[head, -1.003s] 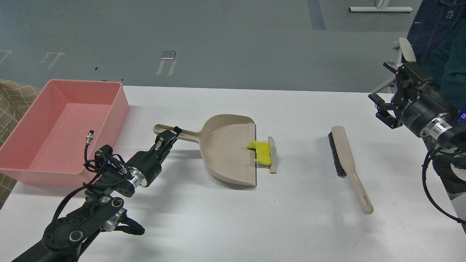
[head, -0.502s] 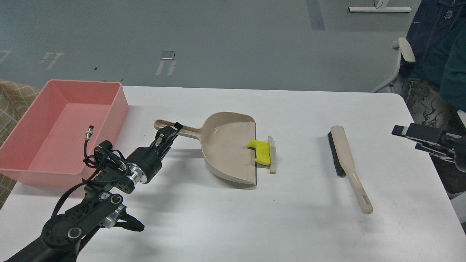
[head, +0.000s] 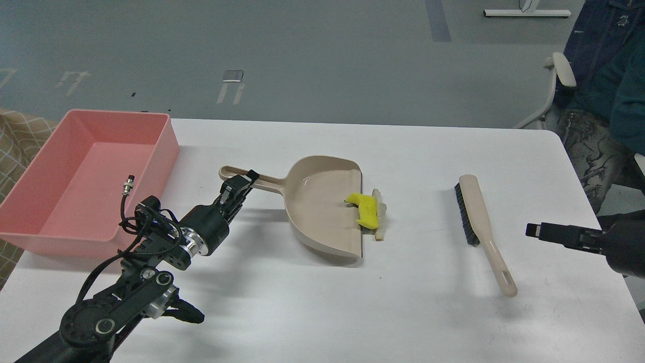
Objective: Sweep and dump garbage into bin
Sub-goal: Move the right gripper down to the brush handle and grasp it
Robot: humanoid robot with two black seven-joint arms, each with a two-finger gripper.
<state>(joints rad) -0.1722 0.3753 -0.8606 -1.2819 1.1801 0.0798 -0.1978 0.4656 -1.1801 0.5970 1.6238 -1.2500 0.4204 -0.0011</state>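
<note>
The yellow chunk [head: 365, 210] is seen lying across the open lip of the beige dustpan [head: 322, 212], partly inside the pan and partly over its front edge. The pale slice [head: 379, 214] is set on edge just beside it, on the worktop [head: 403, 302] outside the lip, touching or nearly touching the chunk. The dustpan lies flat near the middle of the worktop with its mouth turned to the right and its long handle [head: 252, 180] pointing left.

The left pincer [head: 238, 187] is clamped on that handle about midway along it, the arm reaching up from the lower left corner. The pink bin [head: 166, 146] stands at the far left corner of the worktop, its near wall close to the left arm's wrist; a strip of bare worktop is left between its right wall and the handle tip.

To the right of the scraps a broad stretch of bare white surface is seen, then a hand brush [head: 481, 229] lying lengthwise, bristles on its left side, handle toward the near edge. Bare surface is also found in front of the dustpan down to the near edge.

The right pincer [head: 541, 232] hovers low at the right edge, well apart from the brush, pointing left; it is viewed side-on and dark, so whether its fingers are apart or together cannot be told.
</note>
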